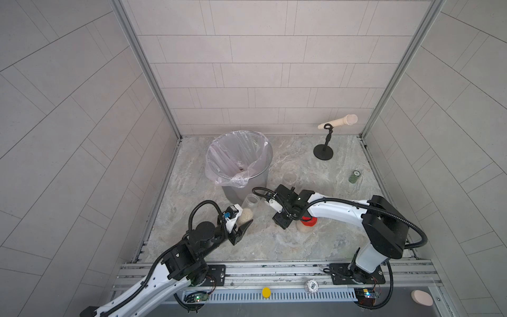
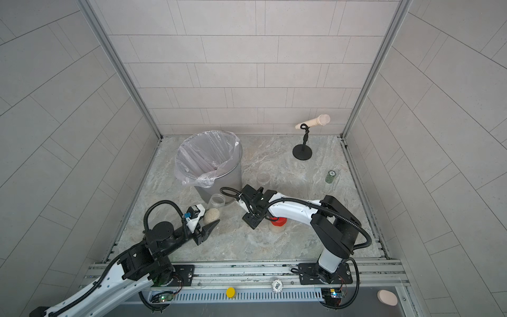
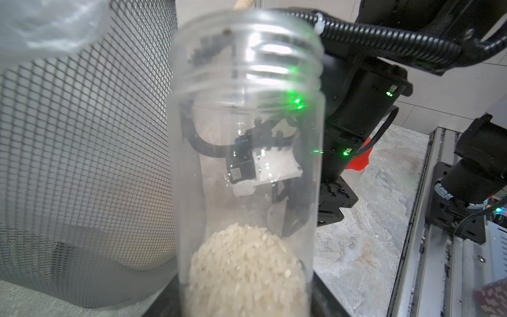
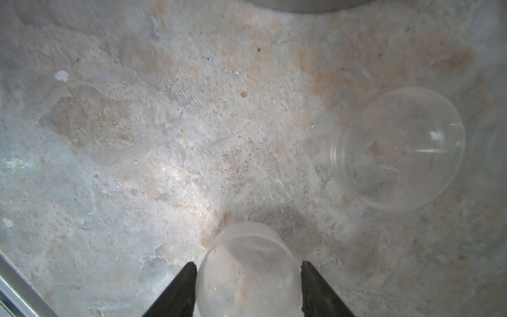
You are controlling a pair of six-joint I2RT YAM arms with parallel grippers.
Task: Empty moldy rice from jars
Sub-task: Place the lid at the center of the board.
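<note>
Left pincer (image 1: 242, 221) pinches rice jar (image 1: 249, 204); only right wrist view shows right pincer (image 4: 248, 274) pinching clear lid (image 4: 247, 260).

I see left gripper (image 1: 241, 220) clamped on tilted open jar (image 1: 250, 201), mouth toward bin (image 1: 255, 182), rice (image 1: 245, 216) piled at gripper end. Red-lidded jar (image 1: 309, 221) under right arm (image 1: 337, 211). Green cylinder (image 1: 355, 176) well apart.

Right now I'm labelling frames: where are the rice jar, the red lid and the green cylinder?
rice jar (image 3: 247, 115): left wrist view, clear wall below the threads.
red lid (image 1: 310, 221): in a top view, exposed rim.
green cylinder (image 1: 355, 176): in a top view, its side.
</note>
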